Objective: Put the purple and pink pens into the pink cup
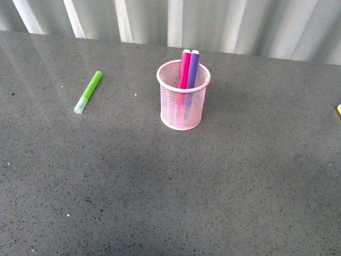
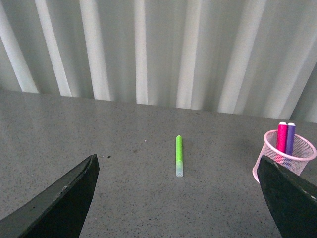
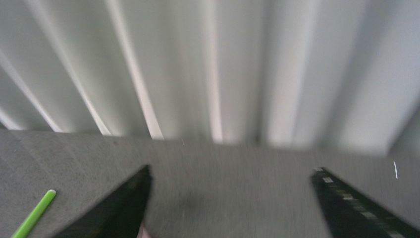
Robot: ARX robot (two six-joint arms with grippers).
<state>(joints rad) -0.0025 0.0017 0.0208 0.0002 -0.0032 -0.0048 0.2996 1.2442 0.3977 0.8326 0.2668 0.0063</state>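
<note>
Dark grey speckled stone worktop [image 1: 170, 186], backed by a pale corrugated wall [image 1: 213, 24].

Pale pink wire-mesh cylindrical cup [image 1: 183, 101] with solid rim: upright, near the middle of the worktop, toward the far side.

Magenta-pink marker [image 1: 184, 69] and dark purple marker [image 1: 192, 70]: both standing inside the pink mesh cup, side by side and touching, leaning against the far rim, their ends rising just above it. Pink one to the left of the purple one in the front view. Both also show in the left wrist view, pink [image 2: 282, 136] and purple [image 2: 290, 137], inside the cup [image 2: 271, 153].

Lime-green marker [image 1: 88, 92] with clear cap: lying flat on the worktop, well to the left of the cup, clear end nearer the robot.

Small yellow object [image 1: 339, 110]: at the right edge of the front view, mostly cut off.

Left hand [image 2: 178, 198]: black fingers spread wide, nothing between them, above the worktop and facing the green marker.

Right hand [image 3: 230, 203]: fingers spread wide, holding nothing; this view is blurred.
</note>
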